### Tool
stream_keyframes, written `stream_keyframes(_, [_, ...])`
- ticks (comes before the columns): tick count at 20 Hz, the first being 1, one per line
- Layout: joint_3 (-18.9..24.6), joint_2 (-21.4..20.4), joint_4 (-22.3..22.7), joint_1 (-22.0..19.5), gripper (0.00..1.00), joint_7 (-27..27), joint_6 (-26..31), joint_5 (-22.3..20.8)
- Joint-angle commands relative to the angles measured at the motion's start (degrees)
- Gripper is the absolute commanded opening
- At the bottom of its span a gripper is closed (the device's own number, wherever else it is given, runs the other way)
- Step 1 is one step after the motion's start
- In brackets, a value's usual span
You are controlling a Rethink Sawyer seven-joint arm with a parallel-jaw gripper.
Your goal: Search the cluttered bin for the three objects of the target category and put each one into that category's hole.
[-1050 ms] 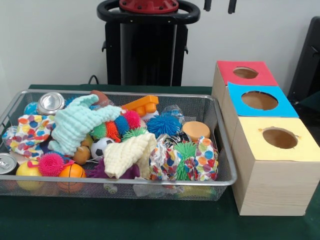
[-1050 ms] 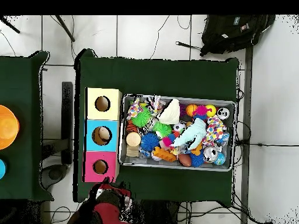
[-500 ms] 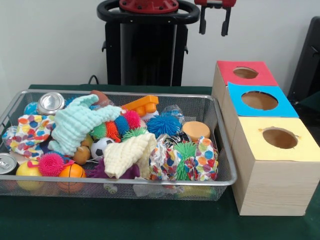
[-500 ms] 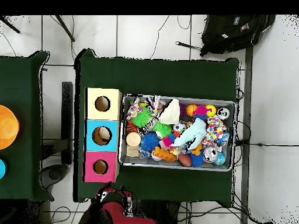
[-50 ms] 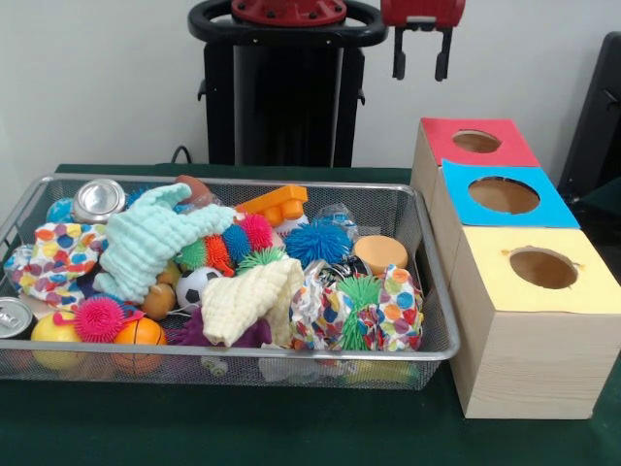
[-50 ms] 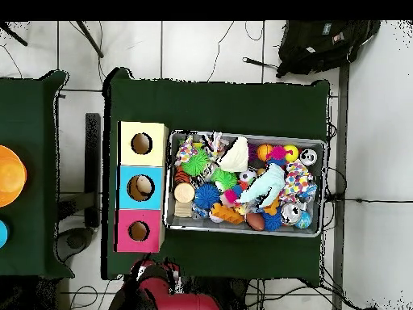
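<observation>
Table draped in dark green cloth [image 5: 291, 427] [image 6: 218, 101]. Resting directly on it: a wire mesh bin [image 5: 427, 282] [image 6: 324, 187] heaped with toys, balls, cans and cloths, and just beside that, a row of three wooden boxes, each with a round hole on top: red-topped [image 5: 477, 142] [image 6: 139, 232], blue-topped [image 5: 503, 195] [image 6: 140, 188], yellow-topped [image 5: 539, 269] [image 6: 142, 144].
</observation>
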Motion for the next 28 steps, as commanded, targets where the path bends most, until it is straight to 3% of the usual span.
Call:
stream_keyframes(1, [2.3, -4.5, -4.9, -0.3, 1.00, 4.4, 9.6, 1.8])
stream_keyframes(13, [6.9, -2.1, -13.2, -5.1, 1.00, -2.8, 17.7, -0.4])
stream_keyframes(28, [14.5, 7.6, -27.4, -11.0, 1.00, -11.0, 27.0, -8.8])
